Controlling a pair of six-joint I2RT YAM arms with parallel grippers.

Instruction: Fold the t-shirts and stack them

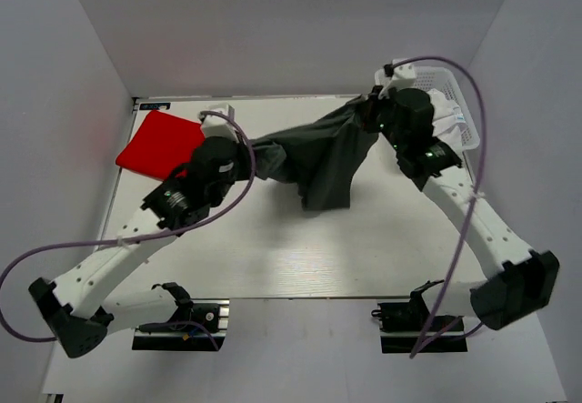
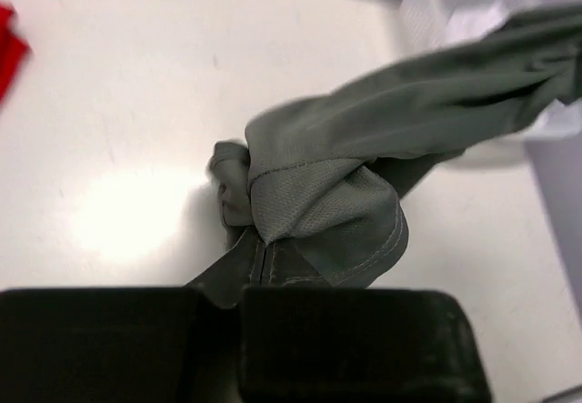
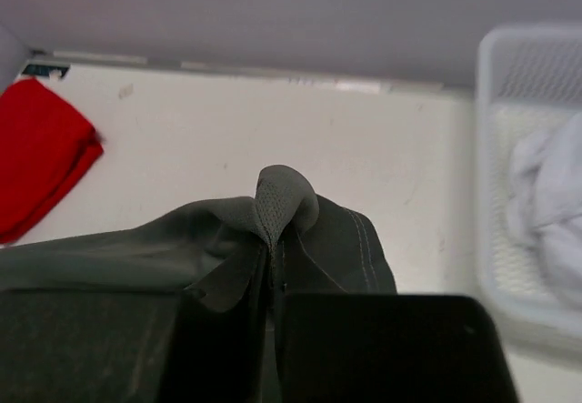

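Note:
The dark grey t-shirt (image 1: 323,153) hangs stretched between both arms over the back half of the table. My left gripper (image 1: 244,159) is shut on its left end, and cloth (image 2: 318,203) bunches out of the jaws. At the right end my right gripper (image 1: 375,116) is shut on it too, a fold of grey cloth (image 3: 286,207) poking up between the fingers. A folded red t-shirt (image 1: 156,144) lies flat at the back left corner. The white t-shirt (image 3: 550,203) sits crumpled in the basket.
A white plastic mesh basket (image 1: 452,89) stands at the back right corner, beside the right arm. White walls close in the table (image 1: 273,257) on three sides. Purple cables loop off both arms.

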